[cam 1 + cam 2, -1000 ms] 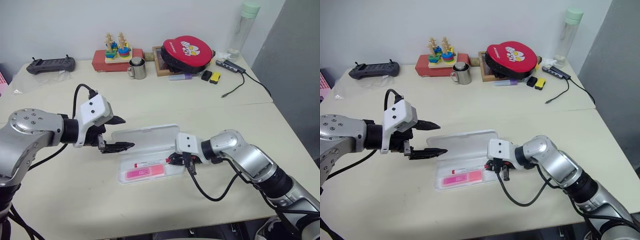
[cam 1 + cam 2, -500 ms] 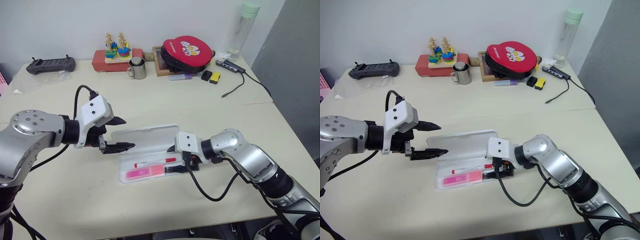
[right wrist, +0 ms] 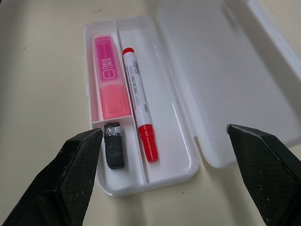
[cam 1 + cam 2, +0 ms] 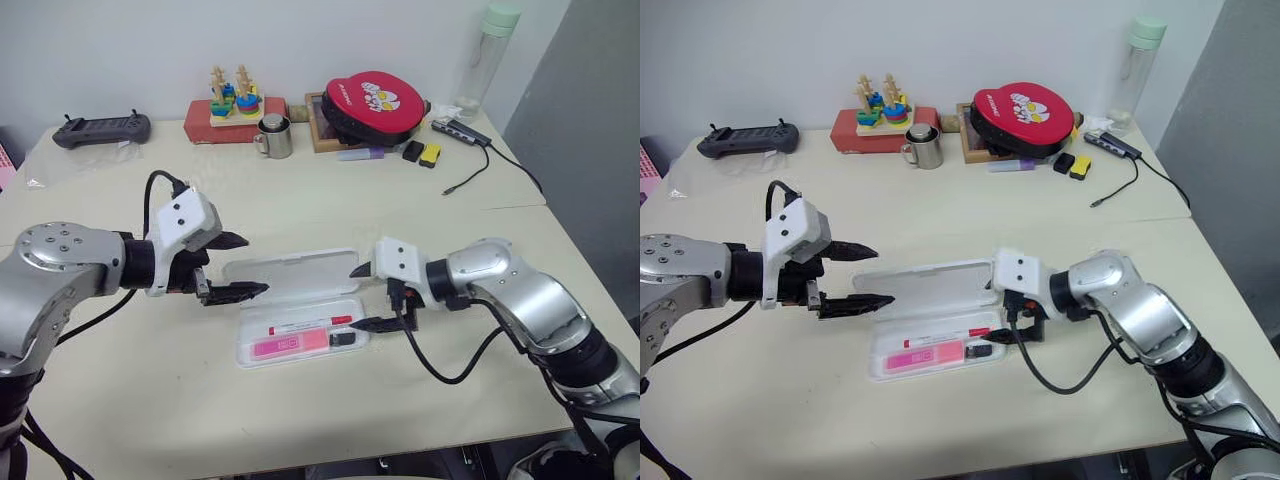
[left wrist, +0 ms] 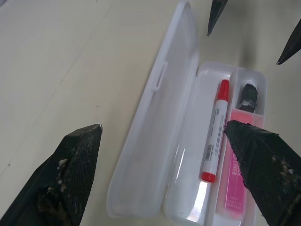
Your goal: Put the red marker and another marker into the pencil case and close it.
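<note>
Over pencil case (image 4: pixel 300 305), right claw (image 4: pixel 368 297) opened, lifted off small black object (image 4: pixel 310 324).

The pencil case (image 4: pixel 300 310), a flat white plastic box, lies open near the table's front edge, lid folded back flat. Inside, the red marker (image 3: pixel 138 103) lies lengthwise in the lid-side compartment; the chunky pink highlighter (image 3: pixel 110 88) fills the outer compartment.
</note>
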